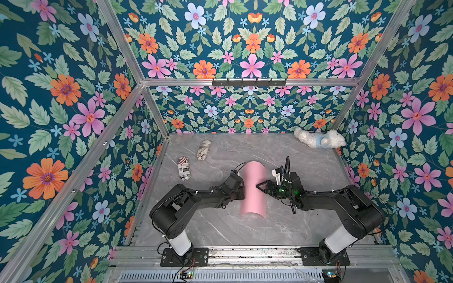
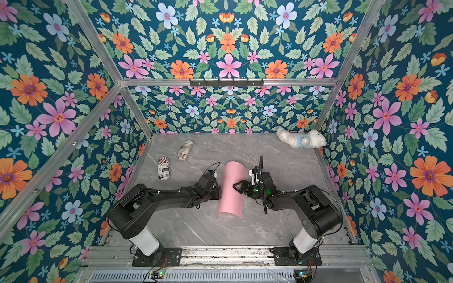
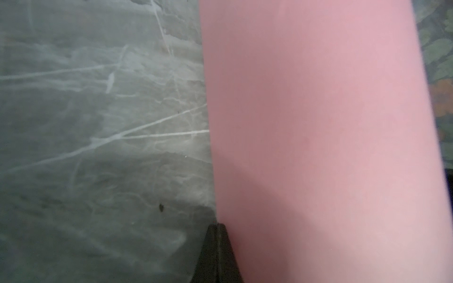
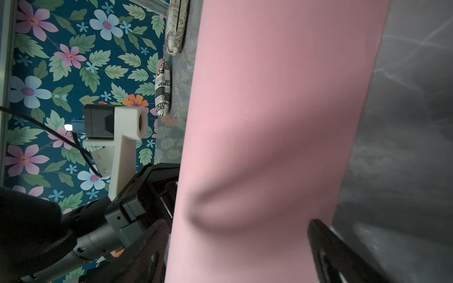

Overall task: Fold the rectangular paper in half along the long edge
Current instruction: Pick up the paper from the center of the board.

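Your left gripper (image 3: 217,229) is clenched fully shut, with its fingertips right at one long edge of the rectangular paper (image 1: 253,188). You cannot tell whether that edge is caught between them. Your right gripper (image 1: 260,186) is spread wide at the paper's opposite flank. One tip lies over the pink surface and the flank appears to run between the jaws, which are not closed on it. The paper sits between the two grippers on the grey marble-look tabletop (image 1: 220,227), bowed up into a long tunnel instead of lying flat.

Judge the fold as begun but not made. The sheet curves along its length, yet no crease shows. The arch has to come down, the long edges have to meet, and the bend has to be pressed flat.

Only the left wrist view shows the shut fingertips against the paper's edge; in both top views the wrist covers them. Only the right wrist view shows a soft dent in the paper on the side toward the left gripper. Only the top views show the arch's open near end and a white plush toy (image 1: 320,140) well beyond the paper.
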Available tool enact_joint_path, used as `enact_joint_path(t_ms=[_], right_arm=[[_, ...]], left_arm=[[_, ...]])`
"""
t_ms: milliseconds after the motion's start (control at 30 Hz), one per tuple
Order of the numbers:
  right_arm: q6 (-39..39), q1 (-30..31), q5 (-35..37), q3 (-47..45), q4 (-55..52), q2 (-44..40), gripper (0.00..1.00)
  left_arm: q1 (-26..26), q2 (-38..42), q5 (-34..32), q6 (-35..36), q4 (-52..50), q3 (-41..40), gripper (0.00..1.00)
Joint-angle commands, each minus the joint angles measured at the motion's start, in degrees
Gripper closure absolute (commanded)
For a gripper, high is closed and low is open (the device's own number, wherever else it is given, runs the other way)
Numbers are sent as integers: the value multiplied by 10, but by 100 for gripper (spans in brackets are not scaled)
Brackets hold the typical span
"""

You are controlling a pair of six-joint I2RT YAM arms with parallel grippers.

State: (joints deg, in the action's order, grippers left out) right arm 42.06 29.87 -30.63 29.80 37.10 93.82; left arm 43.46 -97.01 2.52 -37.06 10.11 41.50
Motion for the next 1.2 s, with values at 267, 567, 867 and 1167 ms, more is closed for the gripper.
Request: enact_joint_path(t_ms=[267, 567, 867, 1167], right_arm=[[12, 1, -17, 10, 47, 44, 8], [1, 0, -11, 11, 26, 40, 8], [9, 7, -25, 28, 51, 62, 8], [14, 7, -42, 40, 75, 75, 8]], left_arm=[[2, -1, 3, 2, -91, -7, 100], [2, 2, 0, 2, -92, -8, 100], [3, 0, 1, 3, -95, -4, 100], [14, -11, -2, 5, -102, 12, 100]])
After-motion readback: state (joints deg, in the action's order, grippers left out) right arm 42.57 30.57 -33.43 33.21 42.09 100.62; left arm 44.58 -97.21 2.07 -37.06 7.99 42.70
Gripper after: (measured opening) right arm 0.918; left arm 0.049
